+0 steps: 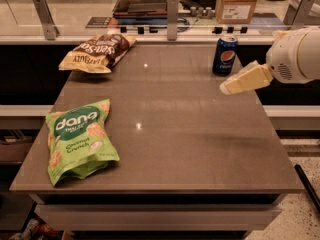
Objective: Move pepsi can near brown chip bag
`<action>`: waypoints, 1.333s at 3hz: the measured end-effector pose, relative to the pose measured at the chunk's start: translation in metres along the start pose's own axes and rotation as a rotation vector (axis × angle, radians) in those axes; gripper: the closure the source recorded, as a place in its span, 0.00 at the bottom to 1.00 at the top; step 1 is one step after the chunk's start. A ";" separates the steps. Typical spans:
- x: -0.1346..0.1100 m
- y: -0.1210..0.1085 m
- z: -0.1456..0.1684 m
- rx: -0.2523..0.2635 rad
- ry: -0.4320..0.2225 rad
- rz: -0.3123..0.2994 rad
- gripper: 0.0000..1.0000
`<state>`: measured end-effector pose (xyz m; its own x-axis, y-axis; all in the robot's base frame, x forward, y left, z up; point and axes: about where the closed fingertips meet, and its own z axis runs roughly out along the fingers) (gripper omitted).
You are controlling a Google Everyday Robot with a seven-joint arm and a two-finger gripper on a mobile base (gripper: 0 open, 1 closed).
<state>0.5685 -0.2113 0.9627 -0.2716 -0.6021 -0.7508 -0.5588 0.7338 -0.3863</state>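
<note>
Grey-brown tabletop (165,134) with three items, read left to right and located against the pepsi can (225,55). Far to the can's left and toward the near edge lies a bright green snack bag (80,139). Also well to the can's left, but level with it along the far edge, lies the brown chip bag (97,52), flat, with its yellow end leftmost. The can itself stands upright by the far right corner. Just right of the can and slightly nearer hangs the pale gripper (227,86), apart from the can and carrying nothing visible; whether it is spread or closed cannot be told. Probable hazards: a sideways approach could clip the narrow can and topple it toward the right edge, and a release onto the bag's crinkled margin could tip it.
</note>
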 end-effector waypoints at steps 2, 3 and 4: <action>-0.011 -0.048 0.045 0.119 -0.167 0.136 0.00; -0.017 -0.065 0.076 0.120 -0.222 0.196 0.00; -0.020 -0.073 0.105 0.107 -0.266 0.247 0.00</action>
<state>0.6969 -0.2195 0.9500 -0.1668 -0.3102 -0.9359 -0.4128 0.8840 -0.2194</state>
